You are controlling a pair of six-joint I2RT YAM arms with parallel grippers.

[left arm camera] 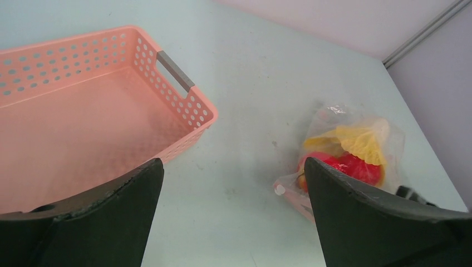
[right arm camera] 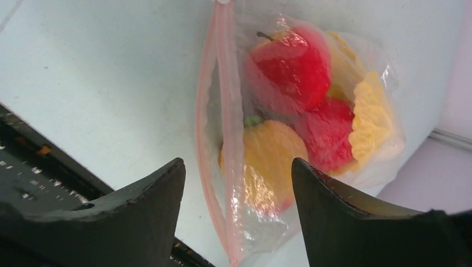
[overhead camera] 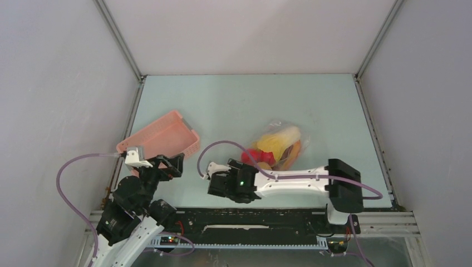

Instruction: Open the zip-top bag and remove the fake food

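Left claw (left arm camera: pixel 232 167) hung with its fingers spread wide apart and nothing between them, just beside the pink basket (overhead camera: pixel 161 136) at the left of the pale bench (overhead camera: pixel 250 100). At the near-left edge of the zip-top bag (overhead camera: pixel 284 129), the right claw (right arm camera: pixel 237 164) also stood apart, gripping nothing, with the pinkish zip strip (right arm camera: pixel 222 83) below its gap. Lying on the bench right of the basket, the bag held the fake food (right arm camera: pixel 289 69): two red fruits, an orange one, a yellow piece.
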